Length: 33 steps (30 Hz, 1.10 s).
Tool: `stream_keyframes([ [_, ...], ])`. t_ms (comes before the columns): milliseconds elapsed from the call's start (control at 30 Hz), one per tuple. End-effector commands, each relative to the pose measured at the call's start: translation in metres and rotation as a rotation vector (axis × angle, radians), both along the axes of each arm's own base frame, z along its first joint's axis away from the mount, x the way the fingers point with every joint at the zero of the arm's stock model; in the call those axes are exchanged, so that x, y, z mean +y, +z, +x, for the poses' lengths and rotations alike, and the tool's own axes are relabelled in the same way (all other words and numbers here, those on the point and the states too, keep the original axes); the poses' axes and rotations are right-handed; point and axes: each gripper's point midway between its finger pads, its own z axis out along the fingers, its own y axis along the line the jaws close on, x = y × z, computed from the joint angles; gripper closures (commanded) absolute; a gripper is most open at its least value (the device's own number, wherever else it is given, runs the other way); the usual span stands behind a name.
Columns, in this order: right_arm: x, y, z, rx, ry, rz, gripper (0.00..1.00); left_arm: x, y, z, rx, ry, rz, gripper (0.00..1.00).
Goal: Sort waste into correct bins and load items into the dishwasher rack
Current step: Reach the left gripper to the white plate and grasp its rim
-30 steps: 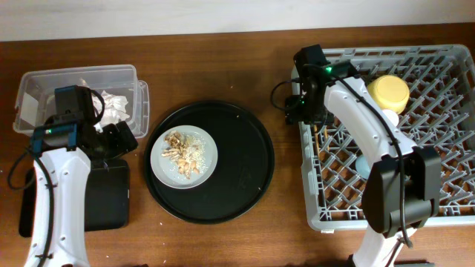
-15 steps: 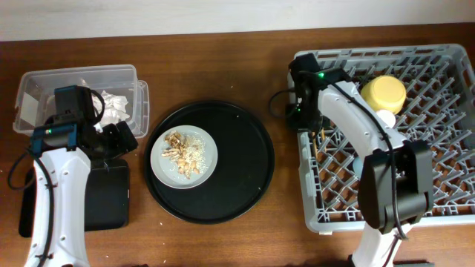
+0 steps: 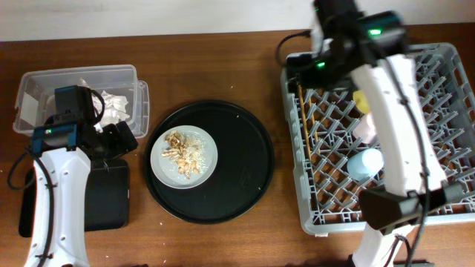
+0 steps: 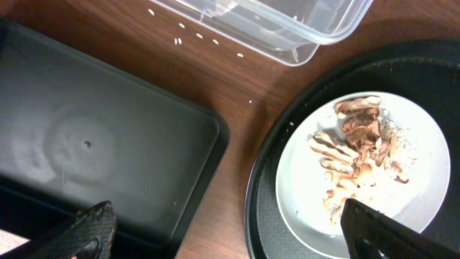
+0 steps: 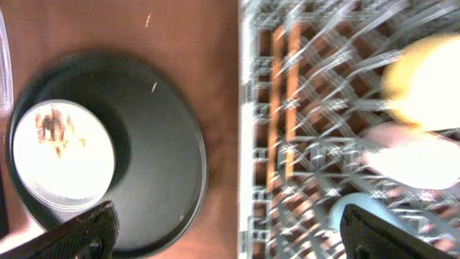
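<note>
Chopsticks [image 3: 303,126] lie flat in the dishwasher rack [image 3: 453,111], side by side along the edge nearest the round black tray [image 3: 245,163]. Deeper in the same rack sit the yellow bowl [image 5: 424,79], the pink cup [image 5: 417,155] just beside it, and the light-blue cup [image 3: 364,165] a little further on. In the overhead view the right arm covers most of the bowl. The right claw [image 5: 230,230] hangs over the rack's edge and the strip of table [image 3: 223,67] beside it. Its fingers are spread wide with nothing between them, and the right wrist view is blurred.

The pale grey plate [image 3: 208,148] rests on the round black tray, off to its left half, with the food scraps [image 3: 178,144] piled on it. White specks of crumb lie scattered on the wood near the clear tub [image 3: 44,85], which stands at the far left of the table. The crumpled paper wrappers [image 3: 111,107] sit inside the tub against its right wall. The shallow black tray [image 4: 86,144] lies below the tub, partly under the left arm, and the part that shows holds nothing. The left claw [image 4: 226,234] hovers over the gap between that tray and the round one, fingers wide apart and gripping nothing.
</note>
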Motion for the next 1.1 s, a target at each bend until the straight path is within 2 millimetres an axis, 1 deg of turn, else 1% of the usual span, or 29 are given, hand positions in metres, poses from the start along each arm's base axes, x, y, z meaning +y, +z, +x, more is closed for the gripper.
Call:
stream_keyframes([
  [0,-0.067,0.033,0.006,-0.098,-0.169,-0.066,0.01,0.002,0.000,-0.001,-0.001,0.014,0.004,0.01],
  [33,-0.106,0.035,0.006,-0.104,-0.258,-0.108,0.01,0.002,0.000,-0.001,-0.001,0.014,0.004,0.00],
  [67,-0.136,0.035,0.004,-0.104,-0.333,-0.158,0.01,0.002,0.000,-0.001,-0.001,0.014,0.004,0.01],
  [100,-0.172,0.035,-0.001,-0.098,-0.424,-0.185,0.01,0.002,0.000,-0.001,-0.001,0.014,0.004,0.01],
  [133,-0.193,0.035,-0.005,-0.092,-0.478,-0.183,0.01,0.002,0.000,-0.001,-0.001,0.014,0.004,0.01],
  [200,-0.222,0.035,-0.014,-0.085,-0.553,-0.179,0.01,0.002,0.000,-0.001,-0.001,0.014,0.004,0.01],
  [233,-0.227,0.034,-0.015,-0.083,-0.567,-0.180,0.01,0.002,0.000,-0.001,-0.001,0.014,0.004,0.00],
  [267,-0.228,0.034,-0.016,-0.083,-0.571,-0.180,0.01,0.002,0.000,-0.001,-0.001,0.014,0.004,0.01],
  [333,-0.228,0.034,-0.015,-0.083,-0.570,-0.180,0.01,0.002,0.004,0.009,-0.044,0.030,-0.002,0.01],
  [367,-0.228,0.034,-0.015,-0.083,-0.570,-0.180,0.01,-0.002,0.011,0.028,-0.137,0.093,-0.058,0.01],
  [400,-0.228,0.034,-0.015,-0.083,-0.570,-0.180,0.01,-0.005,0.017,0.041,-0.201,0.124,-0.100,0.01],
  [433,-0.228,0.034,-0.015,-0.083,-0.570,-0.180,0.01,-0.029,0.019,0.045,-0.215,0.131,-0.257,0.01],
  [467,-0.228,0.034,-0.015,-0.083,-0.570,-0.180,0.01,-0.075,0.030,0.046,-0.222,0.033,-0.513,0.01],
  [500,-0.228,0.034,-0.015,-0.083,-0.570,-0.180,0.01,-0.092,0.038,0.045,-0.224,-0.011,-0.616,0.00],
  [533,-0.228,0.034,-0.015,-0.083,-0.570,-0.180,0.01,-0.111,0.042,0.032,-0.173,-0.035,-0.732,0.01],
  [567,-0.228,0.034,-0.015,-0.083,-0.570,-0.180,0.01,-0.117,0.046,0.030,-0.165,-0.041,-0.775,0.01],
  [600,-0.228,0.034,-0.015,-0.083,-0.570,-0.180,0.01,-0.128,0.049,0.025,-0.164,-0.117,-0.801,0.06],
  [667,-0.228,0.034,-0.015,-0.083,-0.570,-0.180,0.01,-0.160,0.045,0.013,-0.123,-0.284,-0.759,0.06],
  [700,-0.228,0.034,-0.015,-0.083,-0.570,-0.180,0.01,-0.185,0.034,0.002,-0.070,-0.369,-0.665,0.05],
  [733,-0.228,0.034,-0.015,-0.083,-0.570,-0.180,0.01,-0.198,0.026,-0.003,-0.045,-0.415,-0.594,0.07],
  [767,-0.228,0.034,-0.015,-0.083,-0.570,-0.180,0.01,-0.218,0.013,-0.015,-0.014,-0.484,-0.421,0.07],
  [800,-0.228,0.034,-0.015,-0.083,-0.570,-0.180,0.01,-0.233,0.011,-0.018,-0.029,-0.542,-0.358,0.06],
  [833,-0.228,0.034,-0.015,-0.083,-0.570,-0.180,0.01,-0.250,0.013,-0.024,-0.040,-0.600,-0.355,0.01],
  [867,-0.228,0.034,-0.015,-0.083,-0.570,-0.180,0.01,-0.262,0.015,-0.025,-0.058,-0.638,-0.361,0.01],
  [900,-0.228,0.034,-0.015,-0.083,-0.570,-0.180,0.01,-0.269,0.016,-0.025,-0.071,-0.659,-0.359,0.01],
  [933,-0.228,0.034,-0.015,-0.083,-0.570,-0.180,0.01,-0.269,0.011,-0.025,-0.067,-0.659,-0.311,0.01],
  [967,-0.228,0.034,-0.015,-0.083,-0.570,-0.180,0.01,-0.267,-0.003,-0.030,-0.022,-0.645,-0.234,0.01],
  [1033,-0.228,0.034,-0.015,-0.083,-0.570,-0.180,0.01,-0.280,-0.022,-0.038,0.046,-0.611,-0.227,0.01],
  [1067,-0.228,0.034,-0.015,-0.083,-0.570,-0.180,0.01,-0.277,-0.029,-0.037,0.062,-0.589,-0.195,0.01],
])
